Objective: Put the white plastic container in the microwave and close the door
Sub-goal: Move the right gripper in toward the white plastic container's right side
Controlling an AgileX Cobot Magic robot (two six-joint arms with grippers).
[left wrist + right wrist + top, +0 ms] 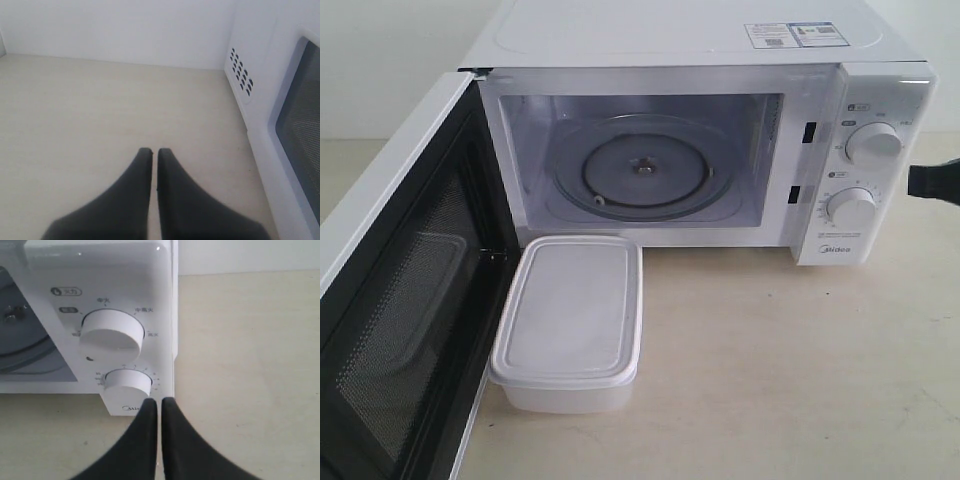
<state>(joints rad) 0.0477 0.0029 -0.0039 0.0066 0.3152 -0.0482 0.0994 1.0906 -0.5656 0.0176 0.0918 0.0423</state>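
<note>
Right gripper (160, 402) jaws together, empty, hovering by lower dial (127, 382) of microwave (125, 270); left gripper (154, 152) likewise, over bare counter (75, 115). White plastic container (570, 320) sits lower centre-left on counter, just before cavity (640, 110); door (400, 300) swung wide, presumably for loading.

Reference point: upper dial (111, 335) on the control panel (912, 200) of the microwave (620, 30).

At the top of the control panel, above upper dial: rounded badge (66, 291) with a small icon and the characters "火力".

Just under it, beside upper dial: second badge (67, 310), characters too blurred to read.

Around upper dial, scale lettering (104, 300), clockwise: "中火" at the top, then "中高火", then "高火".

Below upper dial: lower dial (127, 382), ringed with ticks and numerals too small to read.

Further below, at the foot of the control panel: brand mark (835, 253) "Midea".

Above and behind upper dial, on top of the microwave: two stickers (798, 35), one with a barcode, print too small to read.
</note>
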